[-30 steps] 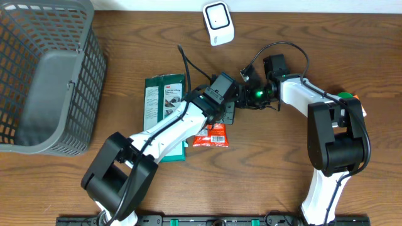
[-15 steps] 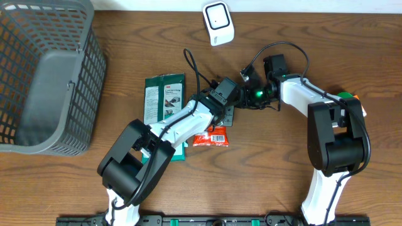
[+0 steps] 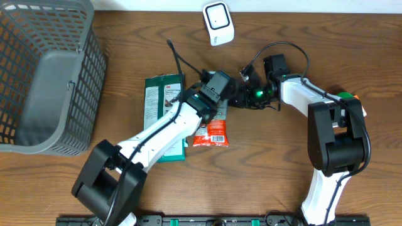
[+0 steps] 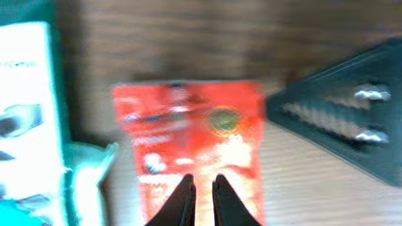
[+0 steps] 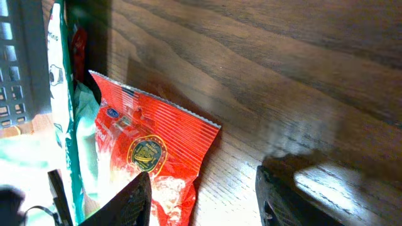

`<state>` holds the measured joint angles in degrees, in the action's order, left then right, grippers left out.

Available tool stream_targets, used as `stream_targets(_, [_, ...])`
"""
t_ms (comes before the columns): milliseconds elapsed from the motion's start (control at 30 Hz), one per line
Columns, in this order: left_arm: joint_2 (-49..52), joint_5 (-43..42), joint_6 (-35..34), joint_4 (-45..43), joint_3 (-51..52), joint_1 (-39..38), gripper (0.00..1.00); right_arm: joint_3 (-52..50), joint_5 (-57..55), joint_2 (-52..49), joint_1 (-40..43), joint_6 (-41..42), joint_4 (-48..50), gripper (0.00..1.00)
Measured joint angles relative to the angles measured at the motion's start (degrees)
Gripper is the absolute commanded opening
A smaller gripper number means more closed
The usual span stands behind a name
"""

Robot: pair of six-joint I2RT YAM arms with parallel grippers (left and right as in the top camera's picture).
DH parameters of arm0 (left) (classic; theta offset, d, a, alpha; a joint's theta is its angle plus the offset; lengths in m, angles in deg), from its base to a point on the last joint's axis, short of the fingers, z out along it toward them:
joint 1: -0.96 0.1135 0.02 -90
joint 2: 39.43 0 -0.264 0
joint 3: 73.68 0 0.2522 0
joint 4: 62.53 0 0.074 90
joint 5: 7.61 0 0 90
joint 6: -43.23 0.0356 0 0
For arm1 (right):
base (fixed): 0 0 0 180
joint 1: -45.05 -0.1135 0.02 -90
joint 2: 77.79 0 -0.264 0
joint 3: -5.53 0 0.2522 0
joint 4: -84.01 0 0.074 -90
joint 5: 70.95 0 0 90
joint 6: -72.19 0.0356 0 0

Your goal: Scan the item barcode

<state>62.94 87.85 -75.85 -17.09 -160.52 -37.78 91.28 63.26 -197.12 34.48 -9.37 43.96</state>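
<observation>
L pincer point(image 4: 203, 186) nearly closed over red pkt point(image 4: 188, 119); R pincer point(image 5: 202, 188) spread, empty, low beside.

I see a dark brown, strongly grained wooden table point(image 3: 264, 182) filling the overhead view, with a grey mesh basket point(image 3: 91, 72) at its far left corner. Right of the basket a pale strip point(image 3: 314, 5) runs beyond the table's far edge, and a black rail point(image 3: 207, 220) lines the near edge. In the right wrist view, light leaves a bright patch point(image 5: 333, 179) on the wood.
</observation>
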Motion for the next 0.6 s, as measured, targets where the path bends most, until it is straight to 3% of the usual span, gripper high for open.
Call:
stream_targets(200, [0.3, 2.2, -1.7, 3.4, 1.0, 3.6, 0.13, 0.0, 0.3, 0.0, 0.0, 0.0, -0.1, 0.51])
stream_targets(600, [4.3, -0.5, -3.7, 2.3, 3.8, 3.3, 0.13, 0.0, 0.8, 0.0, 0.0, 0.0, -0.4, 0.53])
